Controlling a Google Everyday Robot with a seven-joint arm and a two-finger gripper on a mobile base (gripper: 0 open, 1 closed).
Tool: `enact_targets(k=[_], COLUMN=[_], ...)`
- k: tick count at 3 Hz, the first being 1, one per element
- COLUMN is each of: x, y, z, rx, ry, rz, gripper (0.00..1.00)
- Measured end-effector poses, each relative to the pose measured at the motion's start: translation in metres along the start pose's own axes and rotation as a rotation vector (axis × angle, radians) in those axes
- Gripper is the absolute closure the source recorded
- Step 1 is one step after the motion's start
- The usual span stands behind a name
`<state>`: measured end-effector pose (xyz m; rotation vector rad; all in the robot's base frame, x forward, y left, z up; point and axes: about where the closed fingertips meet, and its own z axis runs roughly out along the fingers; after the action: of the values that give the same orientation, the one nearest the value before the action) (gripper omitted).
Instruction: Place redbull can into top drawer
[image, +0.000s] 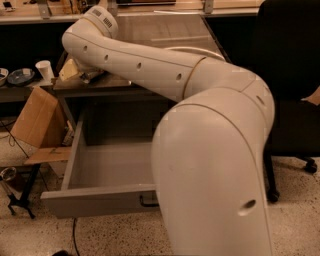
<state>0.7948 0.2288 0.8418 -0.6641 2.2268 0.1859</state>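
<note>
Reaching across the cabinet top (160, 35), the robot's white arm (150, 65) hides most of its gripper (88, 75) near the surface's front left corner. Whether the gripper is clamped or spread cannot be told. Only a sliver of the redbull can (96, 76) shows there, low on the cabinet top beneath the arm. Below it, the top drawer (100, 200) stands pulled fully out, its dark handle (148, 201) partly hidden behind the robot's body. A white paper cup (45, 70) and a cardboard box (37, 117) sit at left.
</note>
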Motion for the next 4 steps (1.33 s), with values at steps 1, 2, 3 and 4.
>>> enact_targets(k=[1,2,3,4], x=[0.008,0.007,0.003,0.002], y=[-0.003,-0.005,-0.006,-0.022], z=[0.018,0.018,0.013,0.0], rx=[0.024,0.033,0.033,0.087], ry=[0.046,0.056,0.056,0.026], rz=[-0.002,0.0,0.0,0.004], gripper=[0.15,0.46,0.69,0.92])
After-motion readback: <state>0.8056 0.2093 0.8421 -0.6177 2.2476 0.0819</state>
